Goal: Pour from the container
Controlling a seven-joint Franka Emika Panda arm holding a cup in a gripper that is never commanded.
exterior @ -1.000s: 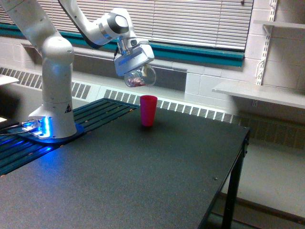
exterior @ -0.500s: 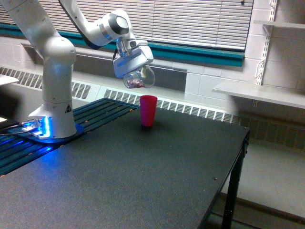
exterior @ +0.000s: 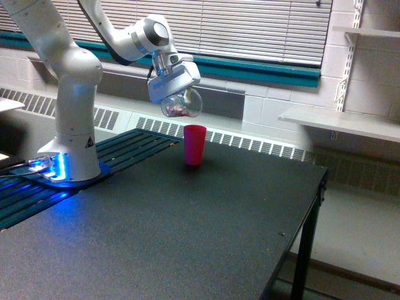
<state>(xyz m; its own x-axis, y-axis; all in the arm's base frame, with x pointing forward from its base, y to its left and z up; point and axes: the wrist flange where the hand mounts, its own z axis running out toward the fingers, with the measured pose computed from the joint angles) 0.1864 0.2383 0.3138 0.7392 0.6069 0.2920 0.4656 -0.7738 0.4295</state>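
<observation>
Exterior view showed a white robot arm [exterior: 72,81] standing on its base at the view's left, on a dark slatted surface beside a black table [exterior: 187,231]. The base had a blue light around it. The arm reached up and over toward the middle of the picture, and its gripper [exterior: 177,94] hung in the air above the table, in front of the window blinds [exterior: 250,28]. The gripper was clamped on the container [exterior: 183,104], a small clear rounded cup. The fingers themselves were mostly hidden behind the gripper body and the cup, but the cup was held firmly between them and did not touch anything else. The cup was tilted, with its mouth turned toward the view's right and a little downward. Small pinkish-purple pieces [exterior: 179,110] were visible through the clear wall, lying in the lower part of the cup. Below it, and slightly to the view's right, a bright pink cup [exterior: 194,144] stood upright on the table, near the far edge. The clear cup was above the pink cup, apart from it, with open air between them. I could not tell if any piece was falling at that moment. Behind the table a long white heater grille [exterior: 250,145] ran along the wall. At the view's right a pale shelf [exterior: 337,122] was fixed on the block wall, well apart from the table.
</observation>
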